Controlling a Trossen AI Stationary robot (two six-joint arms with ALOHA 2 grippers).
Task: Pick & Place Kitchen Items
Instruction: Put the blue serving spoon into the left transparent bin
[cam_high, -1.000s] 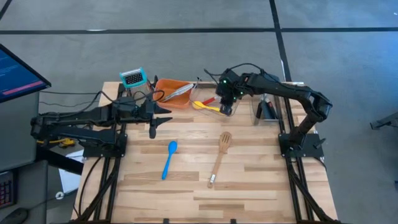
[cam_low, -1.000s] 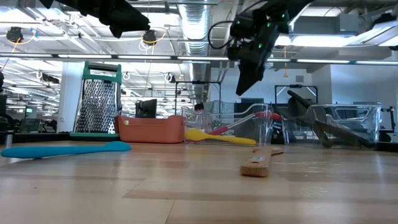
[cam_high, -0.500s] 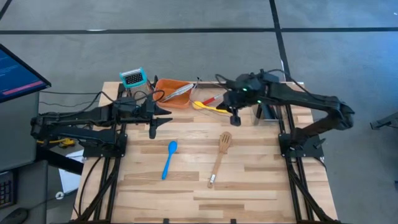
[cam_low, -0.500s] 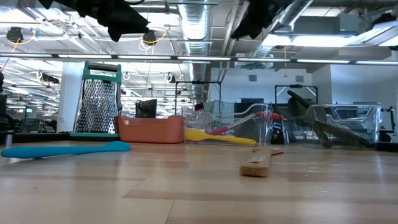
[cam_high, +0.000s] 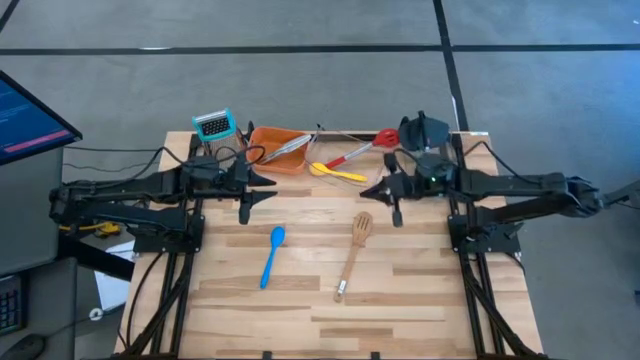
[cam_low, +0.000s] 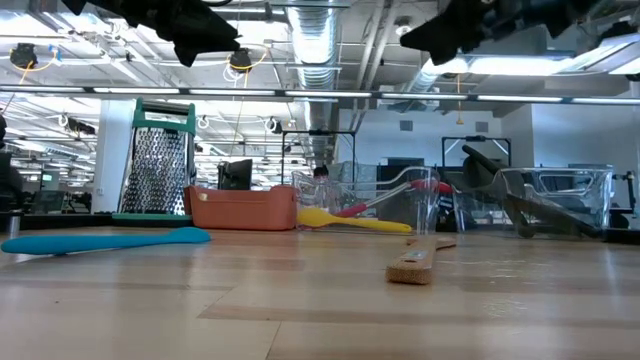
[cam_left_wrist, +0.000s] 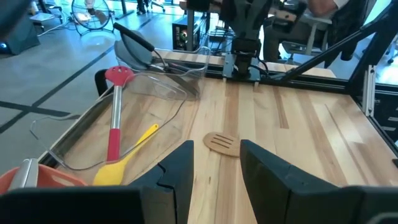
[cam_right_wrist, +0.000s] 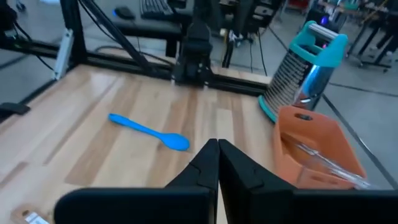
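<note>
A blue spoon (cam_high: 272, 255) and a wooden fork-like spatula (cam_high: 352, 255) lie flat on the table. A yellow spoon (cam_high: 335, 172) and a red spoon (cam_high: 360, 150) lie in a clear bin (cam_left_wrist: 155, 99). Silver tongs (cam_high: 285, 146) lie in the orange tray (cam_high: 268, 158). Black spatulas (cam_high: 425, 131) lie in a second clear bin at the far right. My left gripper (cam_high: 268, 188) is open and empty, held level above the table left of the blue spoon; it also shows in its wrist view (cam_left_wrist: 214, 168). My right gripper (cam_high: 368, 190) is shut and empty, level above the wooden spatula's head; it also shows in its wrist view (cam_right_wrist: 217, 163).
A teal-handled metal grater (cam_high: 213, 125) stands at the far left beside the orange tray. Bare wooden table (cam_high: 300, 310) lies toward the near edge. Both arms' frames run along the table's left and right sides.
My right gripper has risen from over the clear bin and drawn back toward the table's right and near edges, tipping from pointing down to level. The red spoon now shows uncovered in the bin.
</note>
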